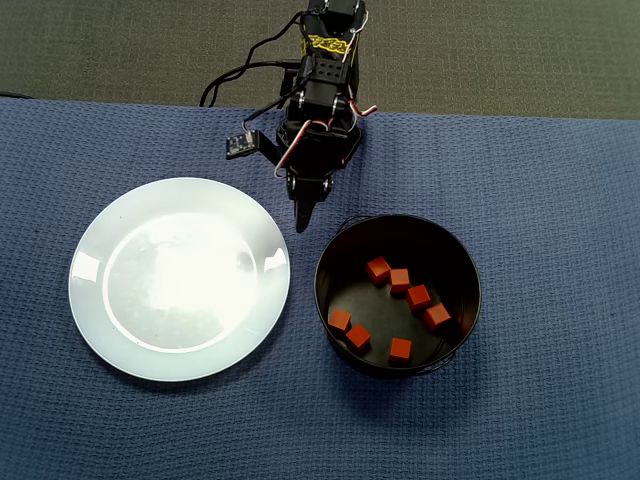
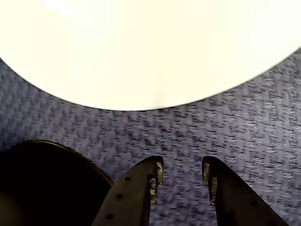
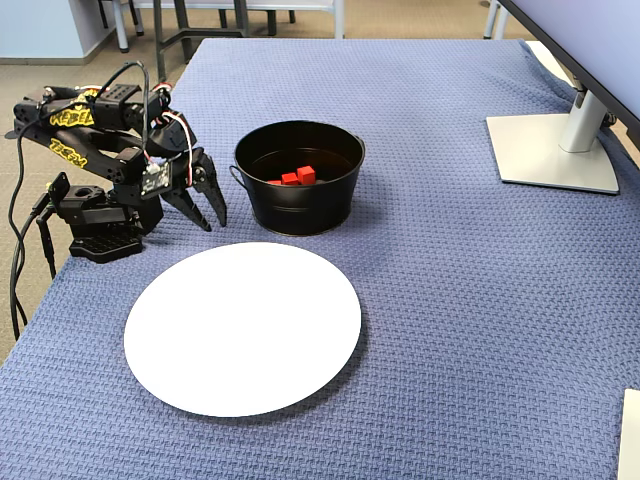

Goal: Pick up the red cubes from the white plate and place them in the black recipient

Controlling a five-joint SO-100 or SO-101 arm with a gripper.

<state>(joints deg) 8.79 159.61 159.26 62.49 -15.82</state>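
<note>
The white plate lies on the blue cloth with no cubes on it; it also shows in the wrist view and the fixed view. Several red cubes lie inside the black pot, to the right of the plate in the overhead view. Some of the cubes show inside the pot in the fixed view. My gripper hangs over the cloth between the plate and the pot, near their far edges. In the wrist view the gripper is open and empty, with the pot's rim at lower left.
The arm's base stands at the left edge of the cloth in the fixed view, with cables trailing off the table. A monitor stand sits at the far right. The blue cloth covers the table.
</note>
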